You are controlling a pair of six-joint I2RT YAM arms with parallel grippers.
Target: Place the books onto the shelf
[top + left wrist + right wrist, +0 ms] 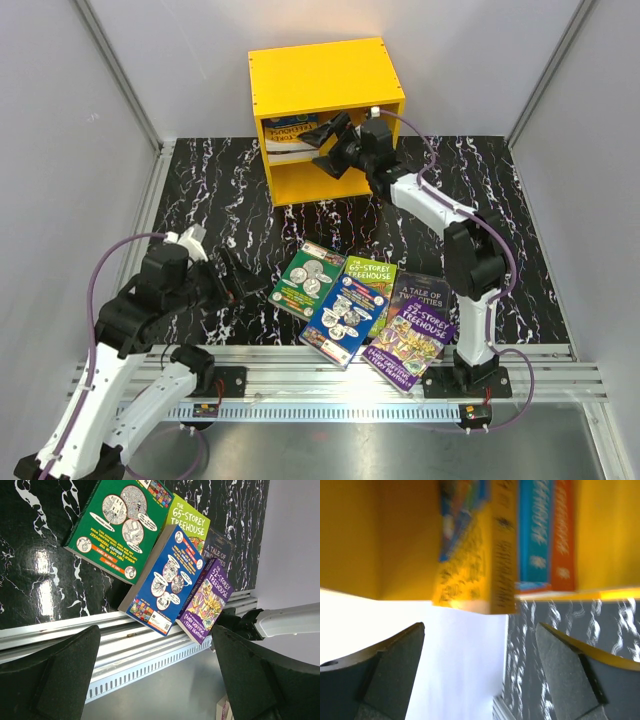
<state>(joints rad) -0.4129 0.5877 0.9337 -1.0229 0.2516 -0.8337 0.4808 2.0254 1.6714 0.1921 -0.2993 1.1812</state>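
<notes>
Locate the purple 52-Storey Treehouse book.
In the top view, the purple book lies at the near edge of the table, on the pile's right, overlapping the Tale of Two Cities and beside the blue book.

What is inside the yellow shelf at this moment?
Shelf, upper compartment: a yellow book, a blue book and an orange book. The right gripper covers its right part overhead. Lower compartment: none visible.
</notes>
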